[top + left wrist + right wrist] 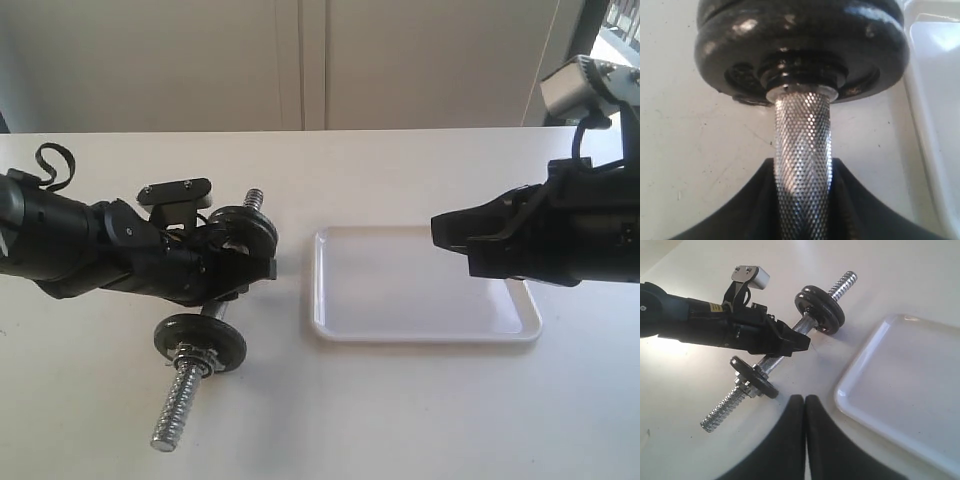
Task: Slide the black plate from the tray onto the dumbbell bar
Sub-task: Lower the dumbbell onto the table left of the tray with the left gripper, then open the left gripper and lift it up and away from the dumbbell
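Observation:
The dumbbell bar (178, 400) lies on the white table, left of the tray (420, 337). My left gripper (250, 268) is shut on its knurled middle (802, 150), just in front of the far discs. Two black discs (820, 310) sit pressed together on the bar's far end. The outer one, toward the thread tip, is the black plate (245, 230). A single disc (200, 340) with a silver nut (195, 355) sits on the near end. No disc lies on the tray (850, 390). My right gripper (437, 232) hovers shut over the tray's right part, holding nothing.
The table's far edge meets a pale wall. The right arm's body (570, 235) covers the tray's right corner. Bare table surface lies in front of the tray and the bar.

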